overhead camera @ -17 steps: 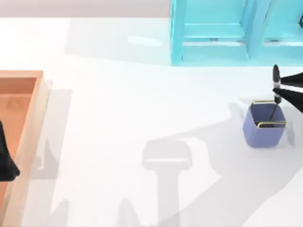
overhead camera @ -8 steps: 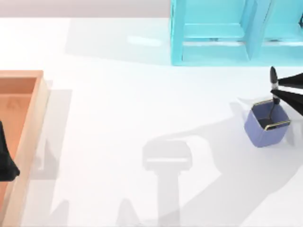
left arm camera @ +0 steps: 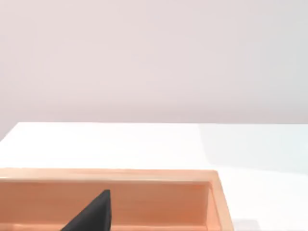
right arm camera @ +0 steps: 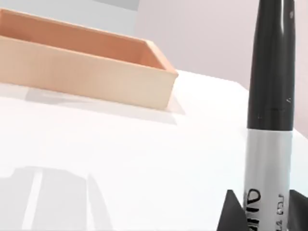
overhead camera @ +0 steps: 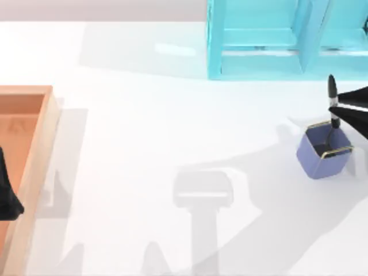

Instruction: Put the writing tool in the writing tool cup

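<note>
The right gripper (overhead camera: 335,109) sits at the 3 o'clock edge of the white table (overhead camera: 161,144) in the top view. Its two black fingers are closed on the grey-white middle band of the slim black marker pen (overhead camera: 332,109), which stands nearly upright between them. The pen's lower end reaches down inside the small periwinkle-blue square cup with a thin gold wire rim (overhead camera: 322,152), near the cup's 12 o'clock wall; whether the tip touches the cup floor cannot be told. The pen's upper end rises above the fingers toward 12 o'clock. In the right wrist view the pen (right arm camera: 270,115) shows its black upper barrel over the printed grey band, with a finger (right arm camera: 233,214) pressed against each side of the band.

The cup stands on the table at about 4 o'clock, just below the large turquoise shelf frame (overhead camera: 259,40), which occupies the 1 o'clock area.

The left gripper (overhead camera: 7,195) is parked at 9 o'clock over the orange wooden tray (overhead camera: 43,144); its opening cannot be told. The left wrist view shows one dark fingertip (left arm camera: 91,214) above the tray's interior (left arm camera: 159,202).
</note>
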